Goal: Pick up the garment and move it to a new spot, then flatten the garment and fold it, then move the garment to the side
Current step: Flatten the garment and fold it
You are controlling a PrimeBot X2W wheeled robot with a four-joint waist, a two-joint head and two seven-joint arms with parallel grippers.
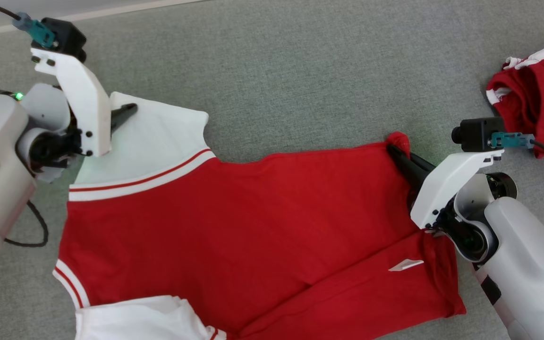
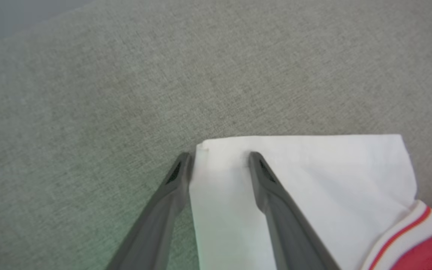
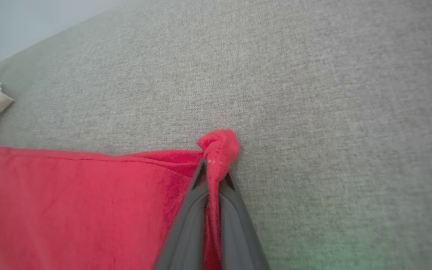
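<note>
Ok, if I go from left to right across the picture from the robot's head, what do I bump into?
left gripper → red shirt → right gripper → other red clothes

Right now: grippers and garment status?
Right gripper shut on garment corner. Left gripper open, straddling white sleeve edge. Second red piece lies apart, right.
</note>
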